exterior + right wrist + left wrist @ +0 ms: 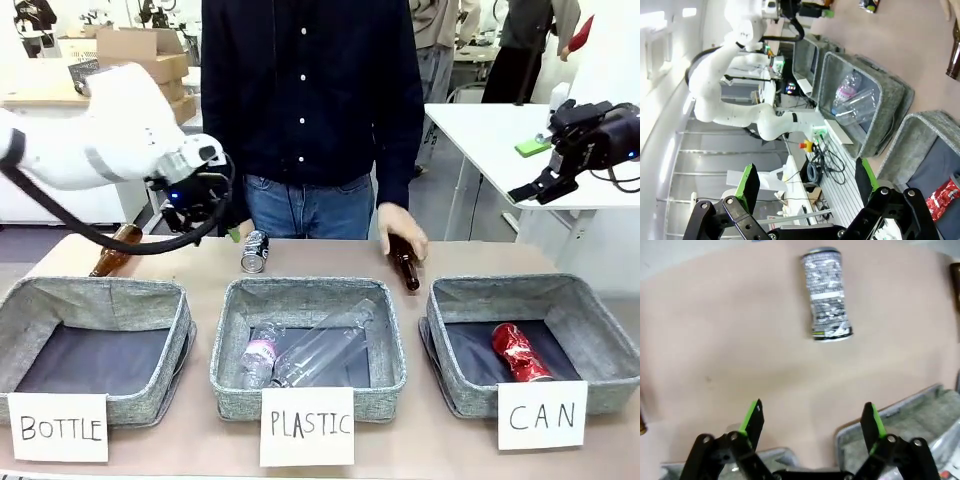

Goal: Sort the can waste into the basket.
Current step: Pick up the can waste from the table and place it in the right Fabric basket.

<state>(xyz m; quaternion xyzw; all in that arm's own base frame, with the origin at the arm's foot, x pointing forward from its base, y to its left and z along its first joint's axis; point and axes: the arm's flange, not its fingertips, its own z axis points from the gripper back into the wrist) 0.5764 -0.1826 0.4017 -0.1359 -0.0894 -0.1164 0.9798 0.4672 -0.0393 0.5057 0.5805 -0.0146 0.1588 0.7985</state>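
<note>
The square grey fabric basket carded "CAN" (603, 338) holds the dented shiny red can (518, 352). Left of it, a like basket carded "PLASTIC" (225, 345) holds clear plastic bottles (315, 352). The silver can with dark print (255, 251) lies on the desk (330, 262), left of and beyond the CAN basket. The left wrist view shows its print close, ahead of the left jaws, which are released and bare. The right wrist view shows the right jaws likewise released, high beyond the CAN basket.
</note>
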